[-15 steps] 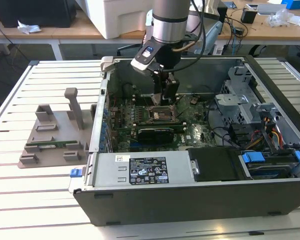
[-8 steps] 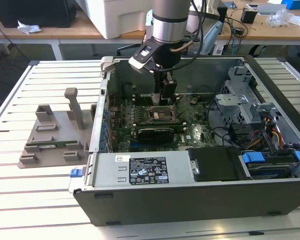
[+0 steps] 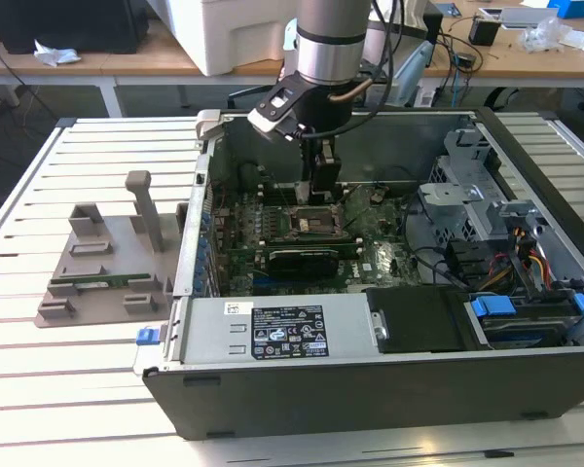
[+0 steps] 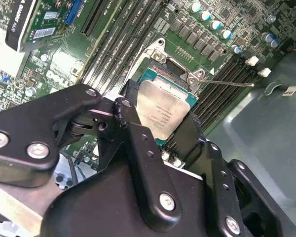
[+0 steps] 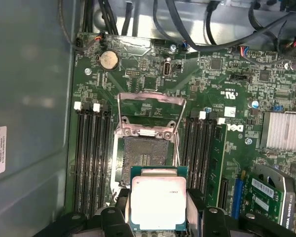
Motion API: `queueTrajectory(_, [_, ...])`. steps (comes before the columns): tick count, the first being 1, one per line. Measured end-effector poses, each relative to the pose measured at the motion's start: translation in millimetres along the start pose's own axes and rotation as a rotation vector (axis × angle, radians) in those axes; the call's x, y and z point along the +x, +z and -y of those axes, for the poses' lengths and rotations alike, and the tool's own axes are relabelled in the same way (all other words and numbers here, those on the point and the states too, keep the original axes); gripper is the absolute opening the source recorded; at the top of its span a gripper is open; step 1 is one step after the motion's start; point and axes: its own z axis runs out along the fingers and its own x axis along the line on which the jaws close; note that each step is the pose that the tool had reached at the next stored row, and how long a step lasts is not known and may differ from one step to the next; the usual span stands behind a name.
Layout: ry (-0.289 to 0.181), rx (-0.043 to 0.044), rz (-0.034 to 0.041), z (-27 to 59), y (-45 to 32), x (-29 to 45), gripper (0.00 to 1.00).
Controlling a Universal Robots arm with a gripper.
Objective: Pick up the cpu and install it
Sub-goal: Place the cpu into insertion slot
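Observation:
The cpu (image 5: 158,200), a flat square chip with a silvery top and thin green edge, is held between my gripper's black fingers (image 5: 122,203). In both wrist views the chip hangs just short of the open motherboard socket (image 5: 145,154), whose metal frame (image 5: 150,109) is flipped up. In the second wrist view the cpu (image 4: 163,109) partly overlaps the socket (image 4: 168,66). My gripper (image 3: 319,190) reaches down inside the open computer case, right above the socket (image 3: 316,222), and is shut on the chip's two opposite edges.
The case walls (image 3: 200,224) surround the motherboard. Black memory slots (image 5: 91,148) flank the socket on both sides. Cables (image 3: 506,258) and a drive cage fill the exterior view's right. A grey fixture (image 3: 102,258) with a green memory stick lies on the slatted table at the left.

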Motion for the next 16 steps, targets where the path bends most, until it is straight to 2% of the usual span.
queueTrajectory(6, [0.005, 0.0014, 0.0012, -3.1, 9.9, 0.0, 0.55])
queueTrajectory(10, [0.005, 0.0035, 0.0011, -7.4, 21.7, 0.1, 0.55])
queueTrajectory(16, [0.005, 0.0039, 0.0009, -8.9, 32.3, 0.3, 0.55])
